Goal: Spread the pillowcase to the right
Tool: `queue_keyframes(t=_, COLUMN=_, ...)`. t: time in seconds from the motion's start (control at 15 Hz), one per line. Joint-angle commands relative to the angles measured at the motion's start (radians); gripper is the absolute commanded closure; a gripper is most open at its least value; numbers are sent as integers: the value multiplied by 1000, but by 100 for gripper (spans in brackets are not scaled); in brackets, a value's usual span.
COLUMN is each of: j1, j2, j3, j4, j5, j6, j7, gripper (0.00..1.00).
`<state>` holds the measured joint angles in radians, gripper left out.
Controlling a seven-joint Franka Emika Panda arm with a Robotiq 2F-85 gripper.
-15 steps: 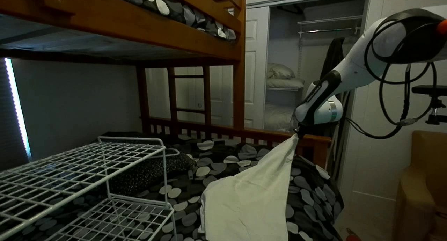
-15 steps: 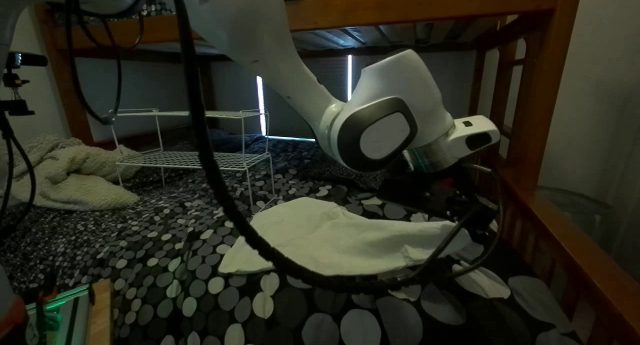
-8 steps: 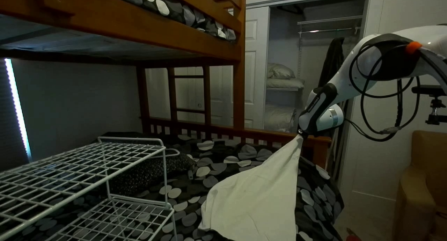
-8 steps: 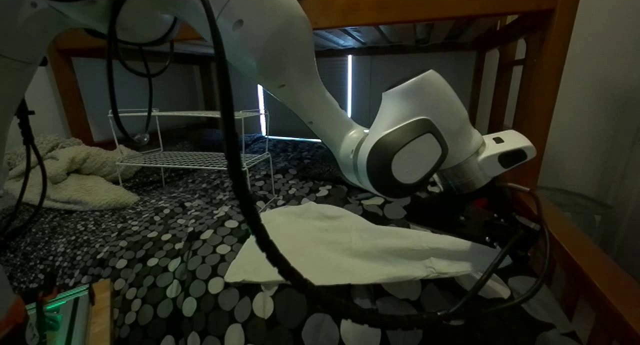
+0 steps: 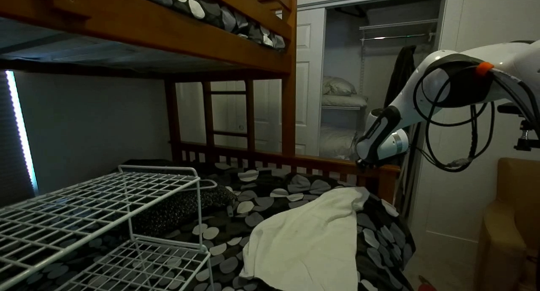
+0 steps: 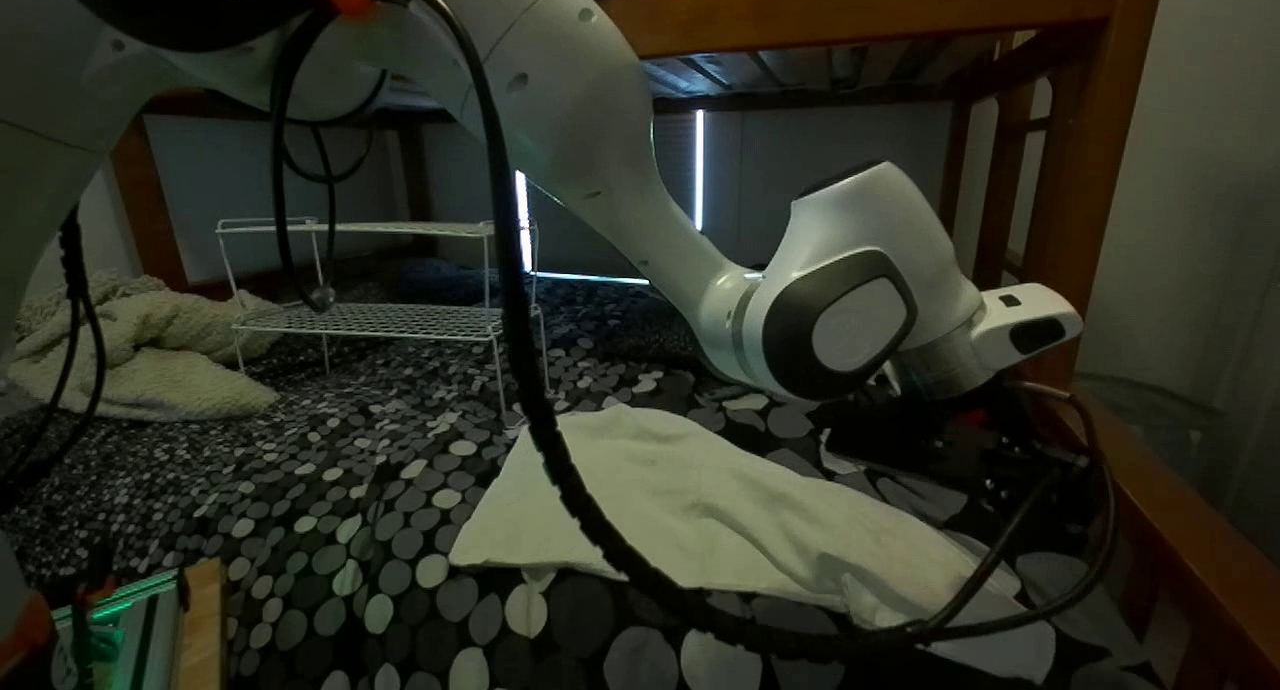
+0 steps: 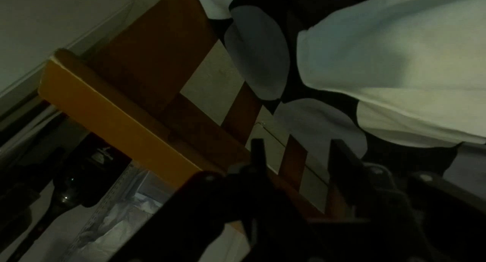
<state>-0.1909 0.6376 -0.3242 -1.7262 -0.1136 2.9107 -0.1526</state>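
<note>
The cream-white pillowcase point(image 5: 303, 240) lies spread and wrinkled on the dark spotted bedding, with one corner reaching toward the bed's end rail. It also shows in an exterior view point(image 6: 690, 500), partly crossed by the arm's cable, and at the upper right of the wrist view point(image 7: 414, 60). My gripper point(image 7: 297, 142) is open and empty, its two fingers apart in the wrist view. In an exterior view the gripper point(image 5: 363, 163) hangs above the pillowcase's far corner, apart from it, close to the rail. Its fingertips are dark and hard to make out in both exterior views.
The wooden end rail point(image 7: 125, 114) runs close beside the gripper. A white wire rack point(image 5: 160, 181) stands on the bed. The upper bunk point(image 6: 850, 15) is overhead. A cream fleece blanket point(image 6: 150, 360) lies at the far side. A tan armchair point(image 5: 506, 223) stands beyond the bed.
The arm moved toward the end rail and lower, pulling the pillowcase corner along. The gripper then opened, and the corner dropped from it onto the bedding.
</note>
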Motion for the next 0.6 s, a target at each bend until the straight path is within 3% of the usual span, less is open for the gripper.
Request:
queue_keyframes(t=0.0, j1=-12, j2=-50, j3=46, j4=36, j5=-22, j6=-156, j7=-3, gripper=21)
queue_keyframes(t=0.2, j1=-18, j2=-76, j3=127, j4=72, j5=2, j6=-342, j7=-37, gripper=0)
queue_keyframes(t=0.33, j1=-16, j2=-85, j3=183, j4=86, j5=23, j6=-454, j7=-64, gripper=0)
queue_keyframes(t=0.53, j1=22, j2=-95, j3=208, j4=78, j5=-23, j6=-506, j7=-69, gripper=0)
